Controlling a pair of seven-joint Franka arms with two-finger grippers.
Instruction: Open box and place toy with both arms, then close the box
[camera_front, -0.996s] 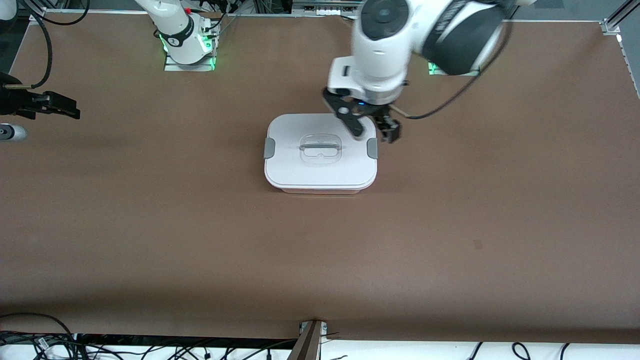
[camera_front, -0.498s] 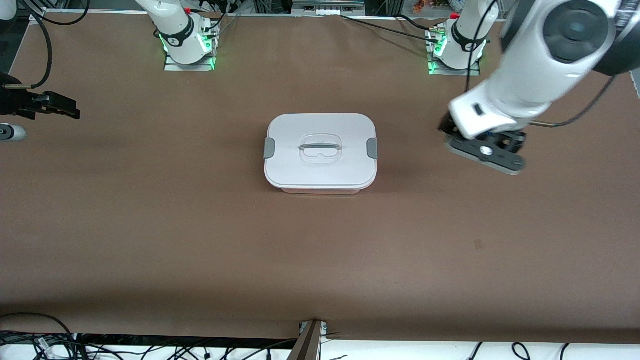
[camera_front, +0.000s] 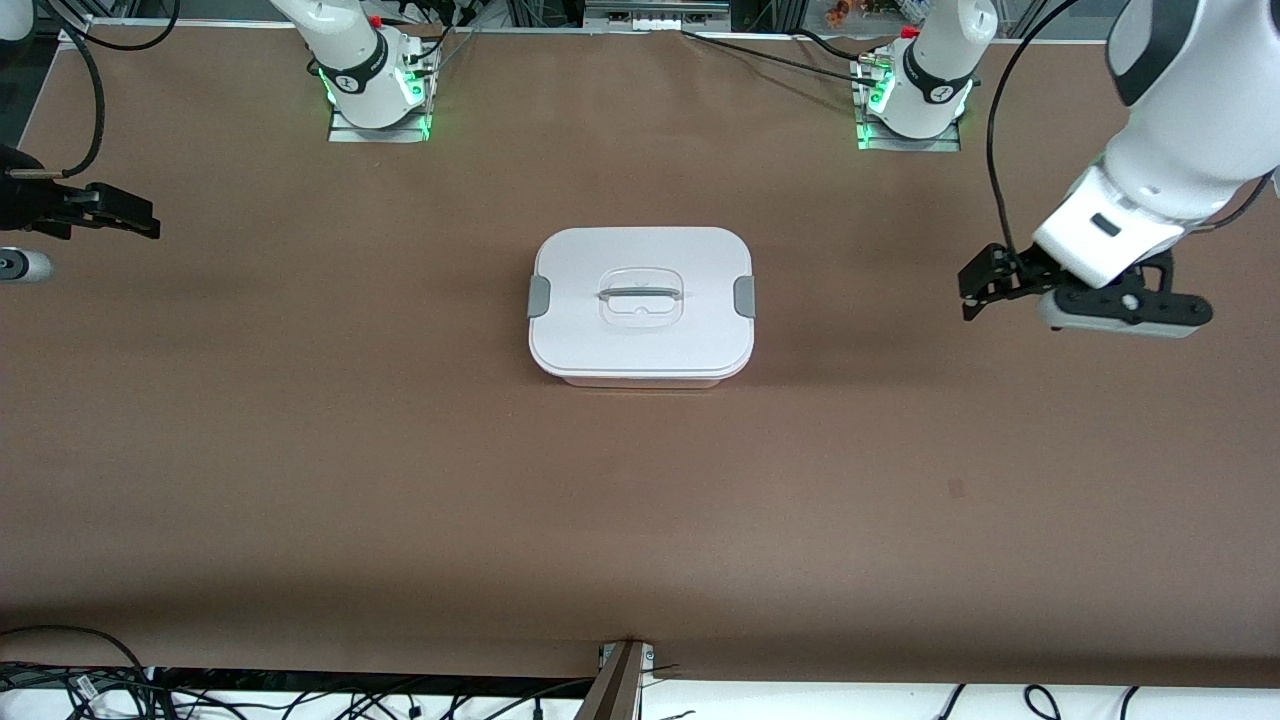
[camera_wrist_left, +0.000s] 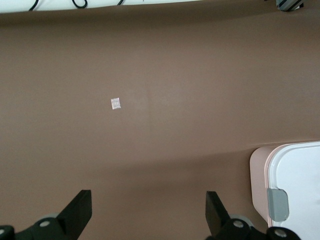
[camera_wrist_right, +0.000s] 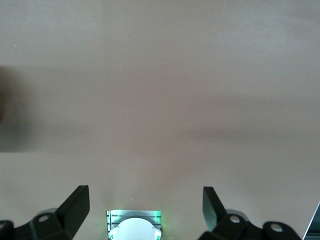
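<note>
The rounded-rectangle plastic box — pale pink tub under a white lid — sits shut at the middle of the brown worktop, both grey side clips apparently down and the clear central handle untouched. No pink toy shows in any view; whether it lies inside the box I cannot tell, so the task looks either finished or not begun.

The left tool hangs over bare worktop toward the left arm's end from the box, spread wide and empty. The right tool waits toward the right arm's end, equally wide and empty in its wrist view.

If opening is the step, the next move calls for each tool to come down on its own clip — then the lid lifts by its handle.
</note>
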